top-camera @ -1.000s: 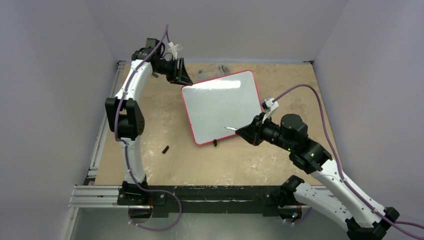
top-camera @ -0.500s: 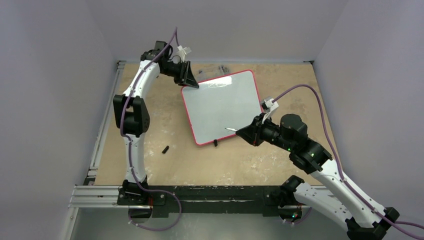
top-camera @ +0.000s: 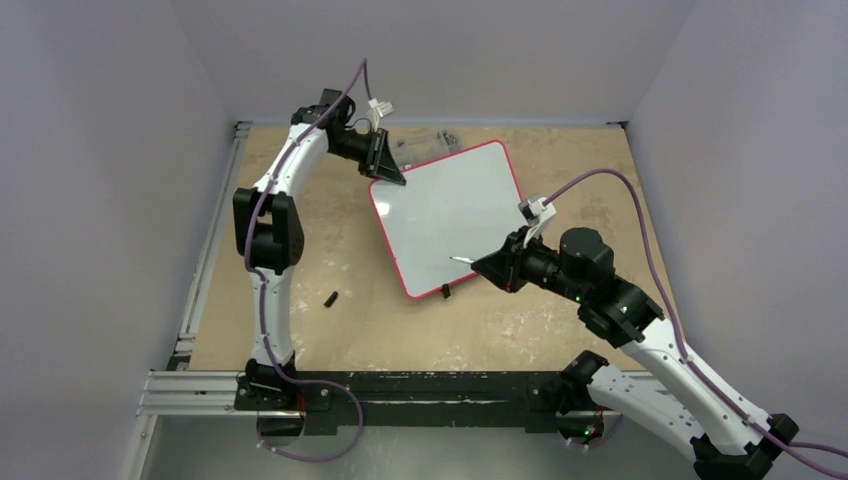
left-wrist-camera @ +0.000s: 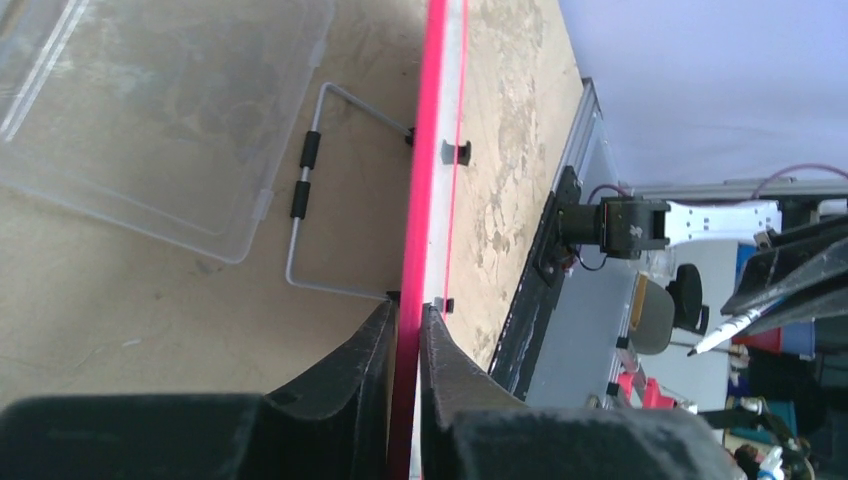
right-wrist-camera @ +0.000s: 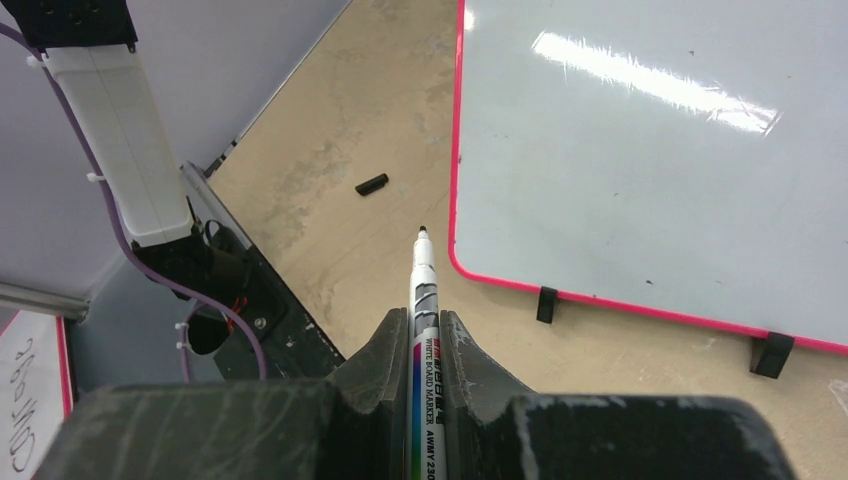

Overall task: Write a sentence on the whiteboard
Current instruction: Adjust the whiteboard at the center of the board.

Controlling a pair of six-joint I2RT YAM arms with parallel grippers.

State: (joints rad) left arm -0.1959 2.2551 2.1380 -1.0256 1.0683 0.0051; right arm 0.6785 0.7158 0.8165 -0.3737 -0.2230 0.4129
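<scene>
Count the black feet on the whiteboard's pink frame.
2. Both sit on one edge of the whiteboard, seen in the right wrist view: one foot by the corner nearest the marker tip, the other foot further right along it. None appear hidden.

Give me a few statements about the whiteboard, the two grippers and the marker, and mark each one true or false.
1. The left gripper is shut on the whiteboard at its pink edge. True.
2. The right gripper is empty. False: it is shut on a marker.
3. The whiteboard carries a written sentence. False: its surface is blank.
4. A small black piece lies on the table, apart from the whiteboard. True.
</scene>
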